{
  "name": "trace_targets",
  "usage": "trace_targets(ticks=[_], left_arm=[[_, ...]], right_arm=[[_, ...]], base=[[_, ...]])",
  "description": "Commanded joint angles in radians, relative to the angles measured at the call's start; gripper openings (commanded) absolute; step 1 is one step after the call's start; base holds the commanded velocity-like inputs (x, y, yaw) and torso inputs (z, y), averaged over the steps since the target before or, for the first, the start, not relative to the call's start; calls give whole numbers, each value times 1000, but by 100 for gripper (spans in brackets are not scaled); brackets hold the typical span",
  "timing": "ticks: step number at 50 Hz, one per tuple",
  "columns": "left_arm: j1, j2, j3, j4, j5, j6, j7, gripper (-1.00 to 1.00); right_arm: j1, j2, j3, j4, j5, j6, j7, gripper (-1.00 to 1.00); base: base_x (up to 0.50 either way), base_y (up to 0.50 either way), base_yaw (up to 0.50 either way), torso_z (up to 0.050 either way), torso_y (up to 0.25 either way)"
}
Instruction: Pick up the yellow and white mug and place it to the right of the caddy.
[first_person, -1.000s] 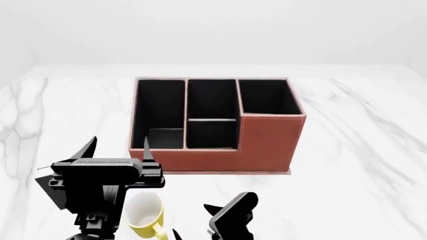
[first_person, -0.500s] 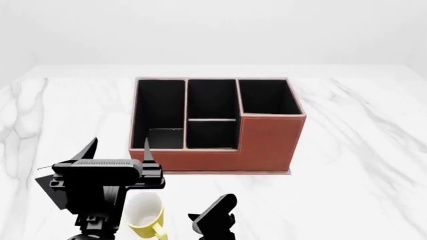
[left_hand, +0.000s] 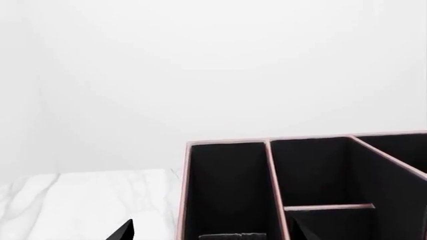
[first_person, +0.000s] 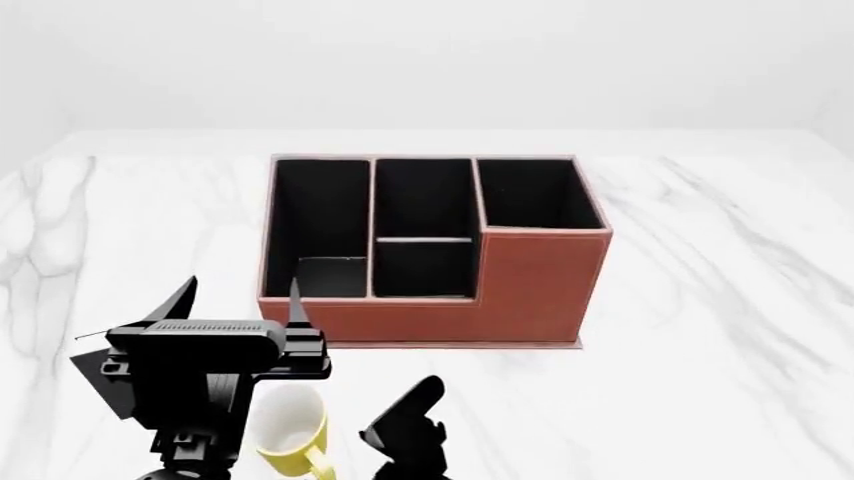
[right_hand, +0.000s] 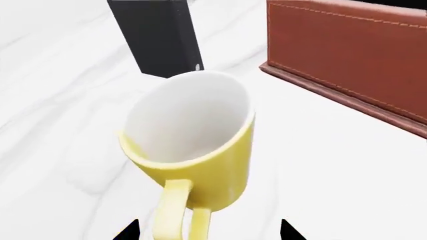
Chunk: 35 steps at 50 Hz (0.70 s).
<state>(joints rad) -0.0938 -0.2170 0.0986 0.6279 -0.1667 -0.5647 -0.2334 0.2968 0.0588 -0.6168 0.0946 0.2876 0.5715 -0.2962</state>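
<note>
The yellow and white mug (right_hand: 193, 145) stands upright on the counter (first_person: 721, 300), at about 7 o'clock from the caddy (first_person: 441, 250), handle toward the robot. Over the last second the right gripper (right_hand: 208, 231) has slid leftward to the mug's handle side; its fingers are spread apart, straddling the handle and holding nothing. A grasp looks imminent. The left gripper (first_person: 234, 300) hovers unmoved at the mug's 11 o'clock, fingers apart and empty.

A white marble table (first_person: 747, 300) stands before plain white walls (first_person: 427, 60).

Both claws (first_person: 240, 300) (right_hand: 208, 231) spread open
</note>
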Motion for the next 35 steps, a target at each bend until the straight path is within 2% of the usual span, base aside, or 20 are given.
trace_targets(ticks=[1, 13, 14, 24, 35], left_arm=[[-1, -5, 4, 0, -7, 2, -4, 100], [1, -11, 6, 6, -16, 3, -7, 100], [1, -11, 6, 6, -17, 4, -8, 100], [2, -16, 9, 10, -21, 3, -13, 100], [4, -21, 9, 9, -26, 8, -17, 100]], right_arm=[[68, -29, -17, 159, 22, -36, -26, 100], [115, -40, -48, 289, 64, -84, -32, 100], [118, -39, -49, 293, 69, -85, -30, -100], [106, -11, -61, 224, 96, -69, 7, -100], [50, 52, -45, 15, 108, -34, 101, -100]], base=[[0, 0, 0, 0, 0], [0, 0, 0, 0, 0], [0, 0, 0, 0, 0], [0, 0, 0, 0, 0], [0, 0, 0, 0, 0]])
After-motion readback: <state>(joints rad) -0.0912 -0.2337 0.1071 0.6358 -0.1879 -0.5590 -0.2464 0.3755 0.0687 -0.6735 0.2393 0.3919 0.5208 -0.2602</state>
